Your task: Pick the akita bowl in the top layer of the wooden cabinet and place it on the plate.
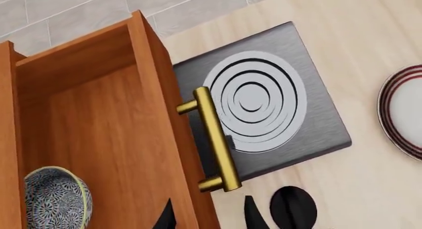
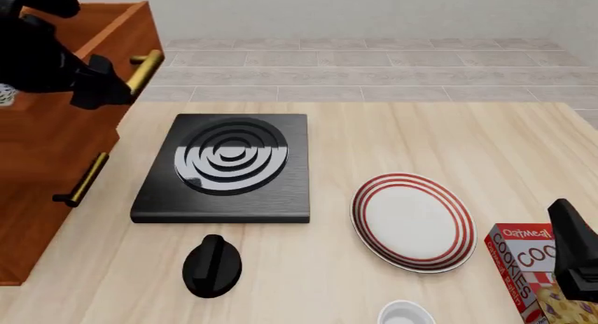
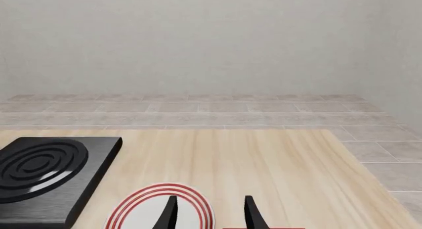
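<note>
The akita bowl (image 1: 56, 199), dark blue and white patterned with a pale rim, sits inside the pulled-out top layer (image 1: 99, 135) of the wooden cabinet (image 2: 47, 170). My left gripper (image 1: 209, 216) hovers open above the drawer's front wall, near one end of its brass handle (image 1: 214, 140), with nothing held. In the front view the left gripper (image 2: 101, 86) is at the cabinet's upper front. The red-ringed white plate (image 2: 411, 222) lies on the table right of centre. My right gripper (image 3: 209, 214) is open and empty, near the table's front right, right of the plate.
A black square stove (image 2: 229, 166) with grey rings lies between the cabinet and the plate. A black knob-like object (image 2: 213, 266) lies in front of it. A cookie box (image 2: 528, 268) and a plain white bowl (image 2: 405, 313) are at the front right. A lower drawer handle (image 2: 82, 180) sticks out.
</note>
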Available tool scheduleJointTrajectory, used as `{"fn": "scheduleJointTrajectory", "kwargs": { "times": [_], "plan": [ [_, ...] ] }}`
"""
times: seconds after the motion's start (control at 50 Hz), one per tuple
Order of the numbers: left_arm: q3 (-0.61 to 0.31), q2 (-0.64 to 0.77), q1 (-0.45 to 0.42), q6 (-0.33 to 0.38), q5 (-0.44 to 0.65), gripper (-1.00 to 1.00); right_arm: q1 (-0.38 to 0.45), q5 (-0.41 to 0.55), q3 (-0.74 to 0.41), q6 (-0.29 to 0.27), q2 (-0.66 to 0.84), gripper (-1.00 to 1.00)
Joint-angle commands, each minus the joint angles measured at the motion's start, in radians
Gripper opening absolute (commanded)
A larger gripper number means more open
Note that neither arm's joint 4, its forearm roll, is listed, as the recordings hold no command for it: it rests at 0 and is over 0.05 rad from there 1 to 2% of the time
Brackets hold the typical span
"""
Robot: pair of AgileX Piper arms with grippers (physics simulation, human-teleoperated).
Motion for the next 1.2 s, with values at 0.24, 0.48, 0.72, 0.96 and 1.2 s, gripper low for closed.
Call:
{"fn": "scheduleJointTrajectory", "kwargs": {
  "times": [0.24,0.48,0.72,0.96,1.2],
  "plan": [
    [-0.037,0.011,-0.092,-0.005,-0.002,1.00,0.000,0.000,0.000,0.001,-0.001,1.00],
    [-0.071,0.015,-0.124,-0.017,0.018,1.00,0.000,0.000,0.001,0.000,-0.001,1.00],
    [-0.110,0.018,-0.148,-0.015,0.041,1.00,-0.001,0.000,-0.001,0.001,-0.001,1.00],
    [-0.160,0.039,-0.170,-0.030,0.066,1.00,-0.001,0.002,-0.003,0.001,-0.002,1.00],
    [-0.223,0.050,-0.218,-0.105,0.113,1.00,0.000,0.001,-0.005,-0.002,-0.002,1.00]
  ]
}}
